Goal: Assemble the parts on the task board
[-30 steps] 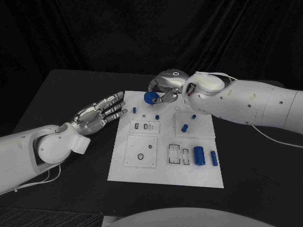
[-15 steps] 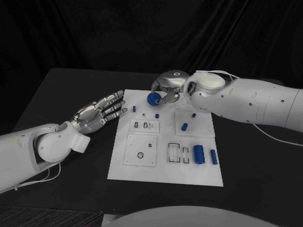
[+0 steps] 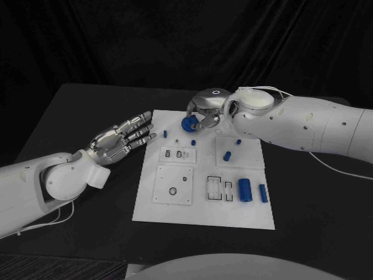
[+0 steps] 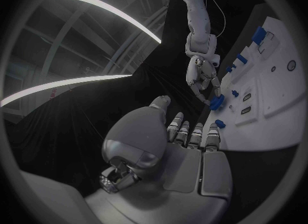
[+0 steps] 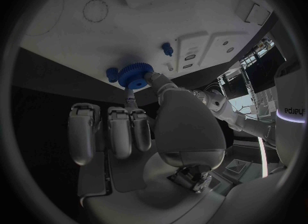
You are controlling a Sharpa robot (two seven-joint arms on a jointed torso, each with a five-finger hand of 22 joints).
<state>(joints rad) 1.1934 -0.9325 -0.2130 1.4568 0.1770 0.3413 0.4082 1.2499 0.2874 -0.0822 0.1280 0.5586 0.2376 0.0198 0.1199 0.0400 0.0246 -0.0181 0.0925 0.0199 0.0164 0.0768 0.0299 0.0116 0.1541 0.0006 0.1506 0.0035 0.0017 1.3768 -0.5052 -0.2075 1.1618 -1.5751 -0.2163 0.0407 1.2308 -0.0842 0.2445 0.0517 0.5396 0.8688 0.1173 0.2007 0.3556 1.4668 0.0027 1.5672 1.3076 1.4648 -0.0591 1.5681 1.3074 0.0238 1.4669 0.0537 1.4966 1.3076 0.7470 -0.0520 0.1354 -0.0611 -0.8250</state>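
Blue toothed gear (image 3: 187, 122) is pinched by the right hand (image 3: 205, 109) above the far edge of the white task board (image 3: 205, 211); several small blue parts (image 3: 245, 191) lie unassembled. Left hand (image 3: 119, 140) is held spread, grasping nothing.

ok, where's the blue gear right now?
The blue gear is pinched in the right hand, at the far left corner of the task board, across from the left hand.

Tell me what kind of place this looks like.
Probably a robotics test lab: a black table under dark curtains, a white task board with small blue parts, and the right robot hand holding a blue gear.
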